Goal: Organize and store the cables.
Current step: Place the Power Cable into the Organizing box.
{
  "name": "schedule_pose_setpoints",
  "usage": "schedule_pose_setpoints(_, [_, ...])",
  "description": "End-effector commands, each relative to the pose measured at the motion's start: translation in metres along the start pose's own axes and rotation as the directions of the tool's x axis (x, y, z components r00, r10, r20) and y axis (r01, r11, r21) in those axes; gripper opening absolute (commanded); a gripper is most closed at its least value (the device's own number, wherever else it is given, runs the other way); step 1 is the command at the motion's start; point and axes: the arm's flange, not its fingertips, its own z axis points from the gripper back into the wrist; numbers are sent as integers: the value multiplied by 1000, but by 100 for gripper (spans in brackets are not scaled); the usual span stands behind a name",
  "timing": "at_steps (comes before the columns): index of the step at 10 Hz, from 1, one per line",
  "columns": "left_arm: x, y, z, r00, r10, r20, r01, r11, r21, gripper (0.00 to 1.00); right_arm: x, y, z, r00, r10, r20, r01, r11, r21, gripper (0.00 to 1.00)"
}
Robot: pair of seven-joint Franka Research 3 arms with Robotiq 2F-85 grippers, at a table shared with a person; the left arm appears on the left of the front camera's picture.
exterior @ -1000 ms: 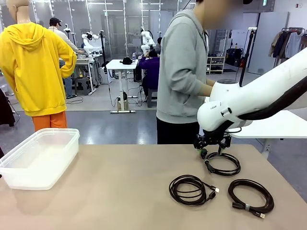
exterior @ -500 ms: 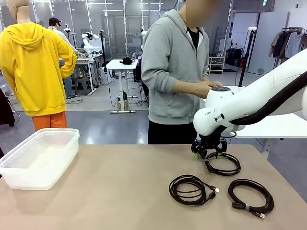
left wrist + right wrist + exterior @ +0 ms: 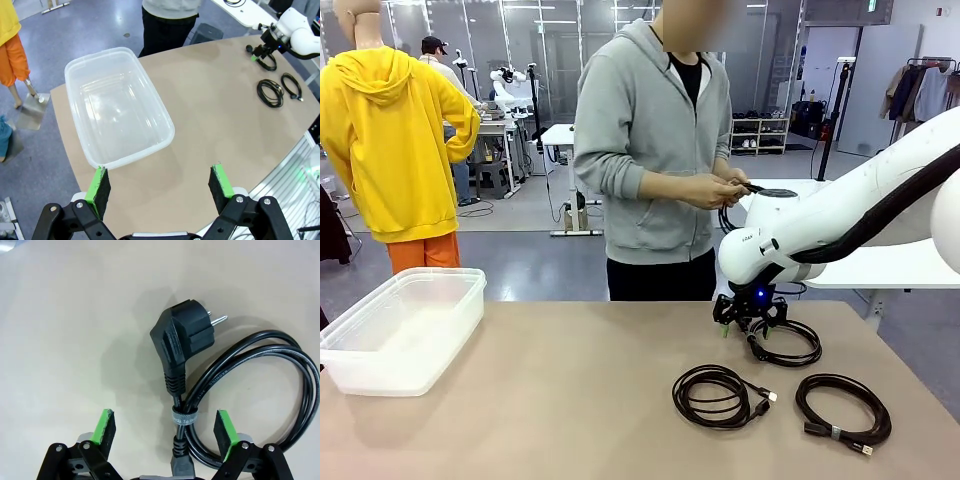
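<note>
right gripper (image 3: 165,426) lined up over the far cable (image 3: 220,374)
pads (image 3: 106,426) open astride the tie (image 3: 183,417), nothing held yet; squeeze right on that bundled bit. left gripper (image 3: 159,182) open, empty.

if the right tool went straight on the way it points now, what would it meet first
Most likely the coiled power cable on the table: its tie-bound stretch lies straight ahead of the right tool, between its open jaws. How much gap remains is hard to judge.
</note>
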Motion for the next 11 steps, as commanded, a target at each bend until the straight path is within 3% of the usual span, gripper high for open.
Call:
schedule_pose_setpoints(1, [0,0,0,1000,-3,1,3,1000,-2,100,4,0,0,1000,6,-16,-5,1000,10,77])
schedule_pose_setpoints(2, [0,0,0,1000,-3,1,3,1000,-2,100,3,-1,-1,1000,9,-20,-9,1000,2,42])
schedule_pose_setpoints(4, [0,0,0,1000,-3,1,3,1000,-2,100,2,-5,-4,1000,16,-12,-16,1000,-17,0])
schedule_pose_setpoints(6, [0,0,0,1000,-3,1,3,1000,-2,100,2,-9,-7,1000,19,-9,-19,999,-35,0])
schedule_pose_setpoints(7, [0,0,0,1000,-3,1,3,1000,-2,100,0,-9,-8,1000,20,-12,-20,999,-40,5])
schedule_pose_setpoints(8, [0,0,0,1000,-3,1,3,1000,-2,100,-1,-10,-8,1000,22,-10,-23,999,-42,0])
schedule_pose_setpoints(11, [0,0,0,1000,-3,1,3,1000,-2,100,-5,-10,15,999,34,2,-34,999,-40,0])
